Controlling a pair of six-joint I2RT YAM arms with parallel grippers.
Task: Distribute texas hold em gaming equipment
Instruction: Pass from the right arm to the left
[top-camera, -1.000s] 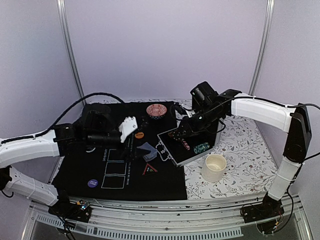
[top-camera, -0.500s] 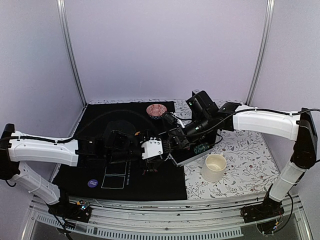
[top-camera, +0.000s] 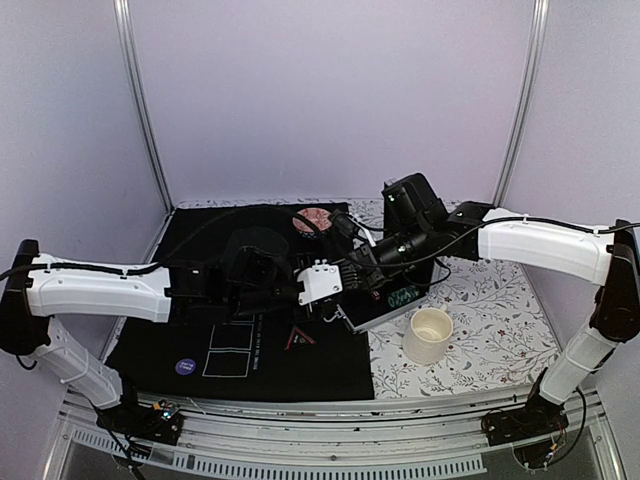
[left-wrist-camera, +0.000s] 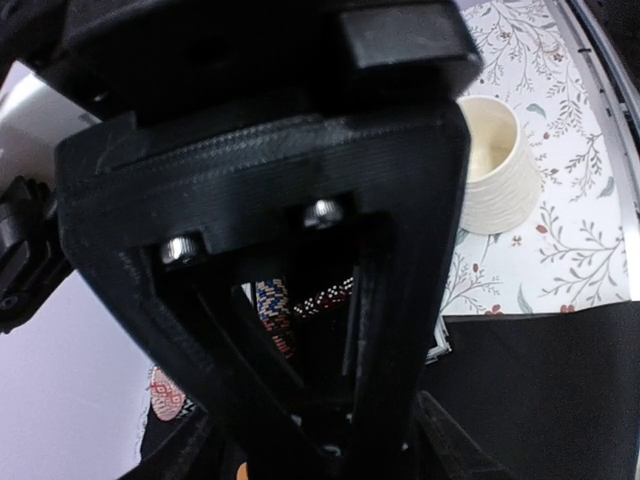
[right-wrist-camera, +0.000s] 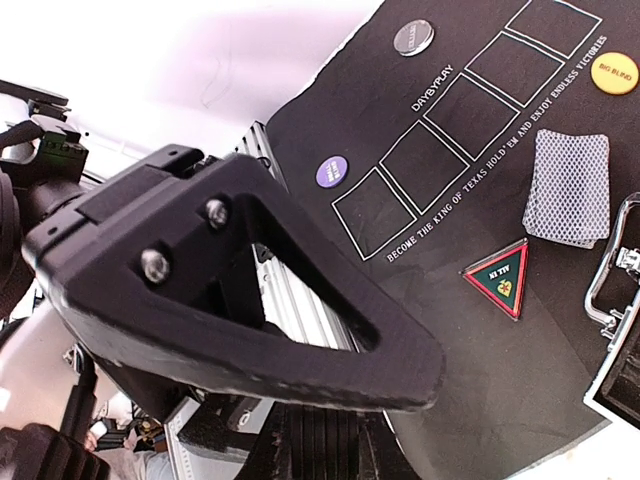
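Observation:
A grey-blue-backed deck of cards (right-wrist-camera: 568, 187), an orange disc (right-wrist-camera: 613, 72), a purple disc (right-wrist-camera: 332, 171), a dark disc (right-wrist-camera: 413, 38) and the red triangle marker (right-wrist-camera: 497, 277) lie on the black mat (top-camera: 200, 340). The open case (top-camera: 372, 303) holds green chips (top-camera: 403, 296) and striped chips (left-wrist-camera: 272, 305). My left gripper (top-camera: 338, 292) reaches over the case's left edge; in the left wrist view its fingers (left-wrist-camera: 345, 455) appear to meet, with nothing seen between them. My right gripper (top-camera: 348, 274) hovers just beside it; only one of its fingers (right-wrist-camera: 300, 330) shows clearly.
A white cup (top-camera: 428, 335) stands on the floral cloth to the right of the case and shows in the left wrist view (left-wrist-camera: 492, 165). A red patterned bowl (top-camera: 312, 219) sits at the mat's far edge behind both arms. The case handle (right-wrist-camera: 610, 280) sticks out toward the mat.
My right arm has swung right from the mat's left side to the case's left edge. My left gripper has shifted slightly left, so the two grippers are now close together.

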